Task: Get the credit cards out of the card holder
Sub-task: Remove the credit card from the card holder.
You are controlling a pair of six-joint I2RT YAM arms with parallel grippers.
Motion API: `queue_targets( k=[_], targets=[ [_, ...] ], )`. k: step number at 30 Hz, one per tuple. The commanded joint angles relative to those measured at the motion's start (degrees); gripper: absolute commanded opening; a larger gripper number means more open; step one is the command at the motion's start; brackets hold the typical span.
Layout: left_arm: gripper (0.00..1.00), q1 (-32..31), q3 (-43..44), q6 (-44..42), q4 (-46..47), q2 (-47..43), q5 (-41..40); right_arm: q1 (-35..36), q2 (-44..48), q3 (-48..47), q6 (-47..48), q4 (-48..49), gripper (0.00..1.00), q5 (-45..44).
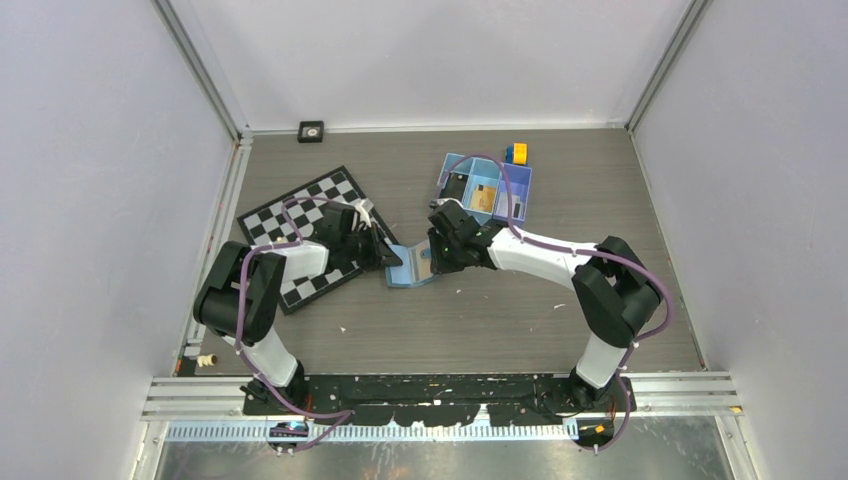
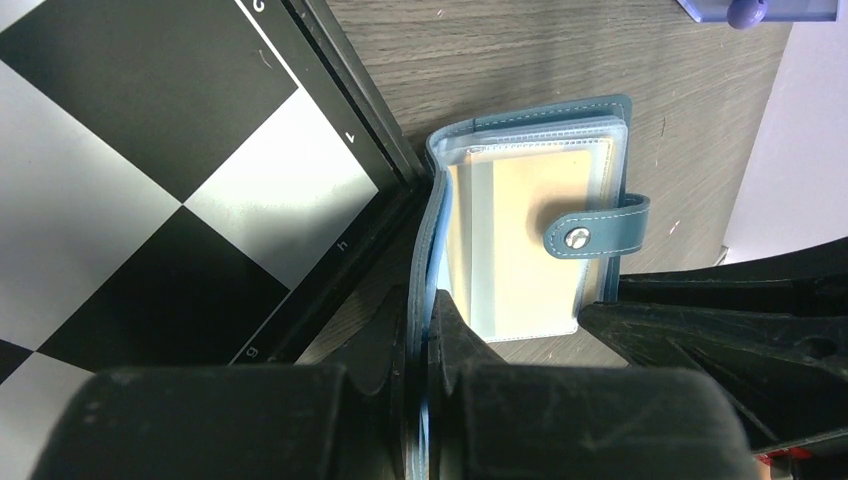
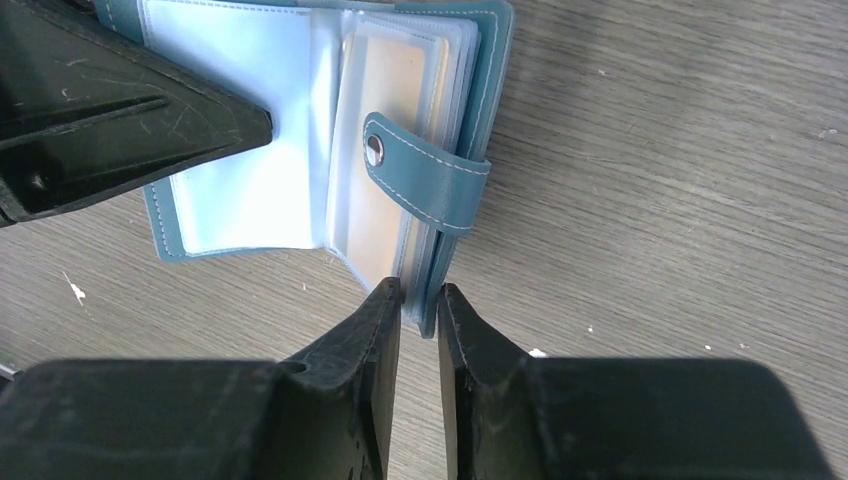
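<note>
Lab robot cell: white panel walls (image 1: pixel 90 150), aluminium frame posts (image 1: pixel 200 68)

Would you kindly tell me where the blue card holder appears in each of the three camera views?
Top external: the card holder is mid-frame, just right of the chessboard.
Left wrist: centre-right, one cover pinched in the left tool.
Right wrist: upper centre, its lower edge between the fingers of the right tool.
Shared landmark: the snap strap, in both wrist views; very small from above.

Chessboard (image 1: pixel 318 196), blue compartment tray (image 1: pixel 449 164), yellow block (image 1: pixel 518 153)
</note>
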State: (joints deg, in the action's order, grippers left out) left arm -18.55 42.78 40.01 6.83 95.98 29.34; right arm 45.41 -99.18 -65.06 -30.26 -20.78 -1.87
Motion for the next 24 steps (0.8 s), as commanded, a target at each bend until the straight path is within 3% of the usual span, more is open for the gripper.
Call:
queue_targets(
  k=[1,7,16,24],
  targets=[
    [0.0,-0.6,1.5,-0.9,-0.9,0.0,-1.2,0.8,-0.3,-1.0,0.3,3.4,0.26,1.1],
    [0.0,-1.3,2.2,-0.9,-1.1,1.0,-0.6,0.8,0.9,1.2,0.3,8.7,0.25,6.9],
    [0.0,-1.8,3.6,-1.0,-2.0,3.4,0.7,0.7,5.3,5.2,-0.9,14.2,0.26,7.3],
    [0.0,-2.0,3.9,-1.2,-2.3,3.8,0.6,0.2,4.5,5.5,-1.9,15.0,0.35,8.7]
  ],
)
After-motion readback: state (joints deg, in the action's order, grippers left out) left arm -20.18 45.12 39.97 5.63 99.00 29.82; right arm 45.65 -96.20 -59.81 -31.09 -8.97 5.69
